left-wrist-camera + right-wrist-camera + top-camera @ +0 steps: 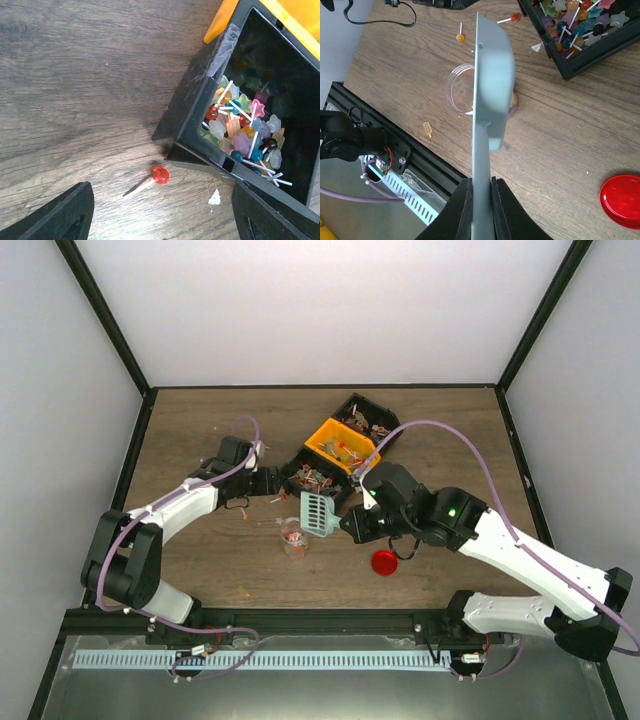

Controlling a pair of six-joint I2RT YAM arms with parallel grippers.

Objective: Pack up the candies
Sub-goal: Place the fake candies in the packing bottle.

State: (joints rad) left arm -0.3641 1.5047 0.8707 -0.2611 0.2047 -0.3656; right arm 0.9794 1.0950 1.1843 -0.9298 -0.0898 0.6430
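Teal scoop (492,90) — clamped in right pincer (481,192) — above clear jar (455,90).

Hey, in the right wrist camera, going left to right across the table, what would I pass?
yellow candy → orange lollipop → teal scoop → red lid. Left out: the jar, which overlaps the scoop, and the black bin, which overlaps the lid.

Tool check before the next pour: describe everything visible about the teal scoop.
The scoop is pale teal and plastic-looking, with a long flat handle and a wider bowl that shows slots from above. The right end effector is shut on its handle, holding it above the table with the bowl over the clear jar. Whether it touches the jar cannot be told.
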